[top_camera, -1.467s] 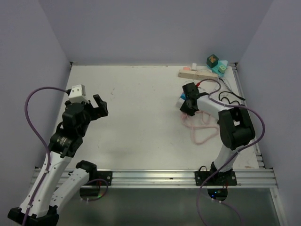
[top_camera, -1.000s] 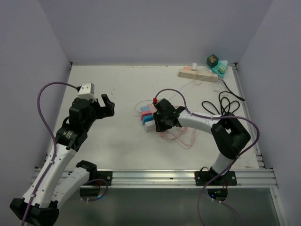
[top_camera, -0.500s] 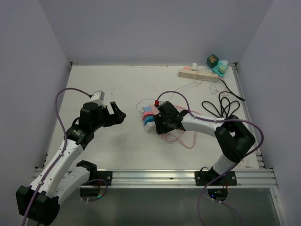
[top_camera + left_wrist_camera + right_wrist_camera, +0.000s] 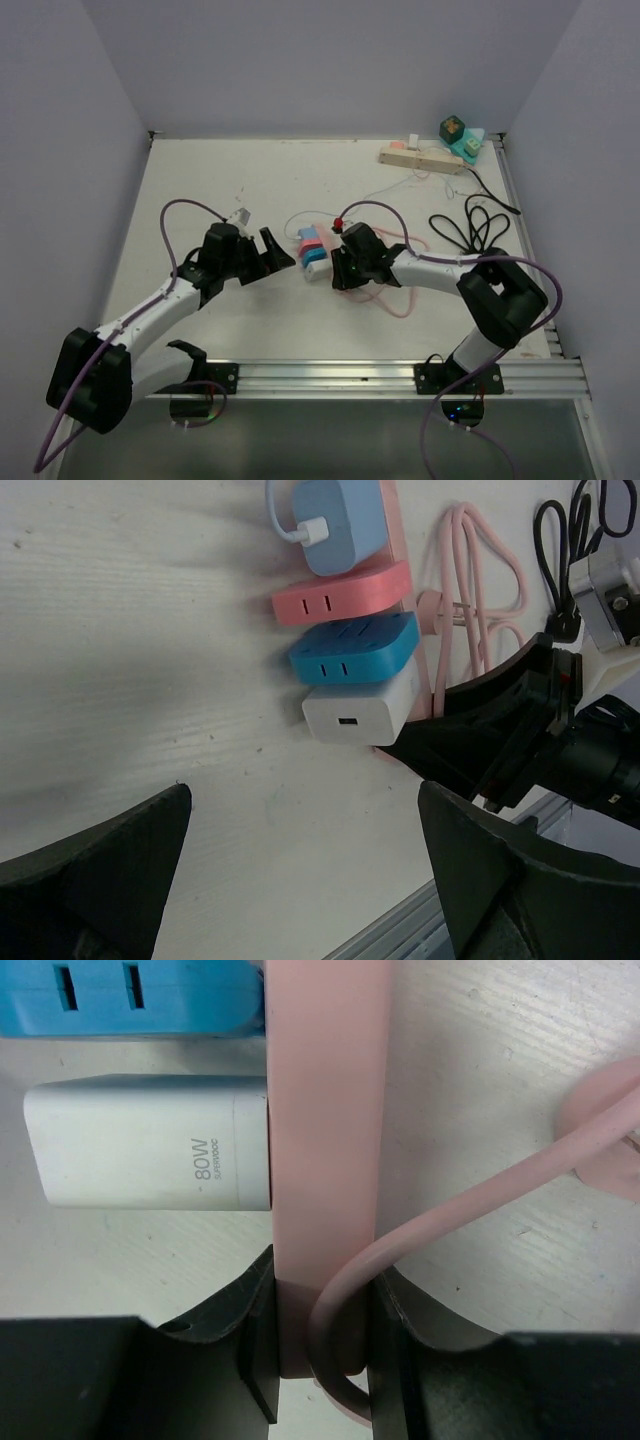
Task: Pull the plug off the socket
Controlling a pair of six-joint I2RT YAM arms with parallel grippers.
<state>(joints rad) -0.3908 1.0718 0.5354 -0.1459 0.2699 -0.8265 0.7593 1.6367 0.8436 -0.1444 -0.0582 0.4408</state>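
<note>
Left end effector (image 4: 280, 257) sits around the middle of the counter (image 4: 250, 180), a bit left of centre. Its fingers are spread wide and there's nothing between them. It points at the row of plugs and stops just short of them, so it's near but not touching.

In the left wrist view there are four plugs side by side, all sticking out of the same side of the pink socket strip (image 4: 325, 1110), toward the left end effector. There's a light-blue charger (image 4: 340, 520) with a white lead in it, then a pink plug (image 4: 340, 595), a blue plug (image 4: 355, 650) and a white plug (image 4: 360, 705). The white one is at the strip's end, closest to the counter's near edge, and it reads "80W" in the right wrist view. All four look fully seated.

Right end effector (image 4: 340, 270) is clamped on the very end of the strip, right next to the white plug. Its fingers (image 4: 255, 1360) press on both sides of the strip. The pink cable (image 4: 480, 1198) curls out of that same end, past the right-hand finger.

Over toward the far right corner of the counter there's a separate beige power strip (image 4: 420, 157), well apart from all this.
</note>
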